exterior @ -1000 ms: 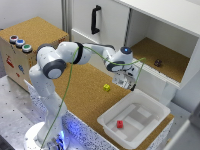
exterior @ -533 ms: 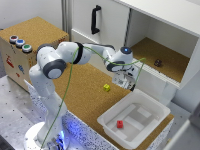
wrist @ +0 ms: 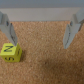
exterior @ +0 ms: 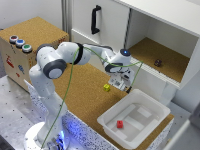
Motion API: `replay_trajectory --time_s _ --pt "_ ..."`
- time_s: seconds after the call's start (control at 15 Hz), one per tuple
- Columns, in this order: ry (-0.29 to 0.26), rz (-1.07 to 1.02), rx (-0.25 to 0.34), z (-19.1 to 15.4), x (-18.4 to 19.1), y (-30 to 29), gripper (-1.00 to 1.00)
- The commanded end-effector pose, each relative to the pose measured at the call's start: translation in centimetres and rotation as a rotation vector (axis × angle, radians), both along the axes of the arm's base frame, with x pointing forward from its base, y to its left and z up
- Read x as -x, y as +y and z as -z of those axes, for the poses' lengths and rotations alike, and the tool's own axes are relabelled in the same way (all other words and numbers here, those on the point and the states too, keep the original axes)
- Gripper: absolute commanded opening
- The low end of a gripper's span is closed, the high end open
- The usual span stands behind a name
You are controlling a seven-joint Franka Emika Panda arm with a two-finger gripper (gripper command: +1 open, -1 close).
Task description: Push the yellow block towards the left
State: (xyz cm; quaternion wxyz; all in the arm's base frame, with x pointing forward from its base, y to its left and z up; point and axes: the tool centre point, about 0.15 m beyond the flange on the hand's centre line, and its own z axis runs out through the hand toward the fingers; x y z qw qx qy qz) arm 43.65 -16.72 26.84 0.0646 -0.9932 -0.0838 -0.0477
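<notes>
The yellow block (exterior: 106, 87) is a tiny bright yellow cube lying on the cork board (exterior: 80, 95). My gripper (exterior: 120, 84) hangs just to the exterior view's right of it, low over the cork. In the wrist view the block (wrist: 10, 51) shows a letter on its face and lies beside one finger (wrist: 8, 27); the other finger (wrist: 71, 30) is far apart from it. The jaws stand wide open and hold nothing.
A white tray (exterior: 150, 107) holding a small red cube (exterior: 120, 124) stands at the exterior view's right front. An open cabinet (exterior: 165, 55) behind the gripper holds a small dark object (exterior: 158, 63). A box with coloured buttons (exterior: 20, 44) stands at the left.
</notes>
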Motion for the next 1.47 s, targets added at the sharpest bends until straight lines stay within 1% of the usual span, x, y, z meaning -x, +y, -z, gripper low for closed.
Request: replay_trajectory --time_s 0.0,0.27,0.47,0.73,0.8,1.13,1.4 --pt "-0.02 -0.012 0.013 3.3 -0.4 2.6 -1.0" --pt "0.0 -0.043 0.018 4.6 -0.9 4.6 -1.0" --pt "0.007 -0.039 0.004 5.5 -1.5 5.6 -1.0" --pt "0.03 -0.048 0.012 6.4 -1.5 6.6 -1.0" --pt "0.035 -0.052 0.016 6.3 -1.3 7.1 -1.0" --pt "0.054 -0.04 -0.017 5.7 0.2 10.3 -1.0" --pt "0.072 -0.015 -0.045 5.3 0.2 13.4 -1.0"
